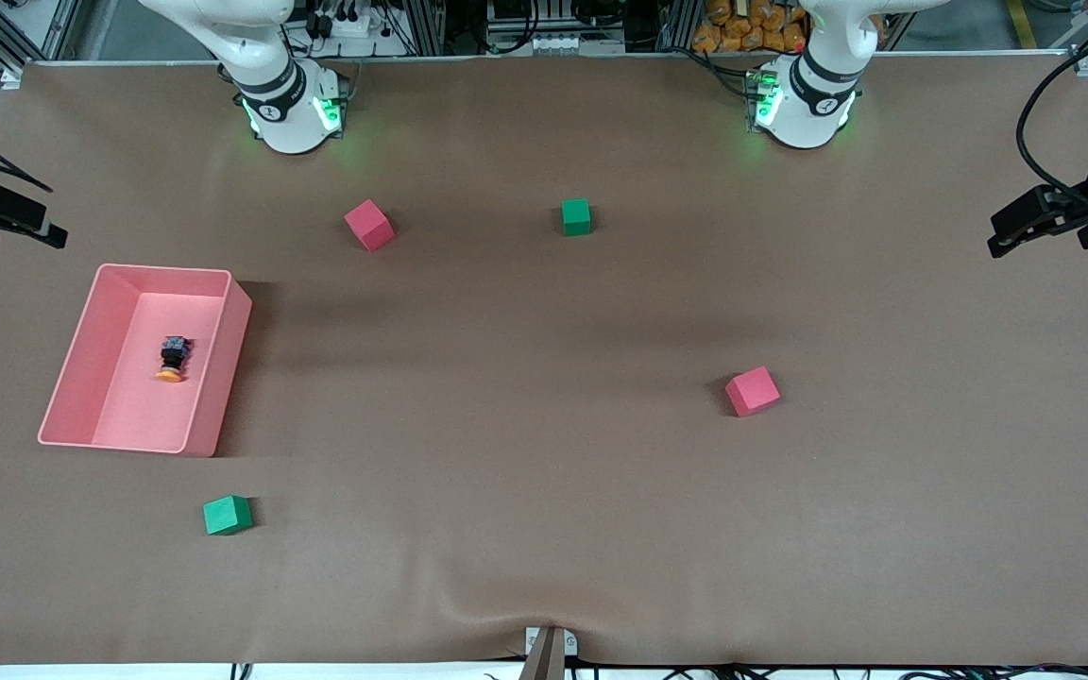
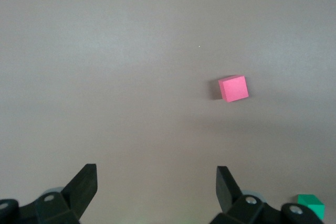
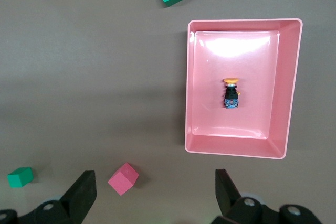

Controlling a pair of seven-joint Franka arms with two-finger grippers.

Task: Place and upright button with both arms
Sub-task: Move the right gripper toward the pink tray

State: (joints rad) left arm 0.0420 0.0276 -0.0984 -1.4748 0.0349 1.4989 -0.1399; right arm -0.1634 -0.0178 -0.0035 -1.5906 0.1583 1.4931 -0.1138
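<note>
I was looking at a robotics lab. Two white arms stood bolted at the desk's [image 1: 544, 529] edge on green-lit bases [image 1: 291, 118], aluminium framing [image 1: 431, 24] and cable bundles [image 1: 346, 19] ran just past it, their black grippers hung at both ends, and foam test cubes [image 1: 752, 391] dotted the brown cover beside a pink bin [image 1: 223, 378].

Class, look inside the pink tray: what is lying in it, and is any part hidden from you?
Only the button lies in the pink tray, on its side, orange cap nearer the front camera than its black body. The face resting on the tray floor is hidden. Nothing else is inside.
</note>
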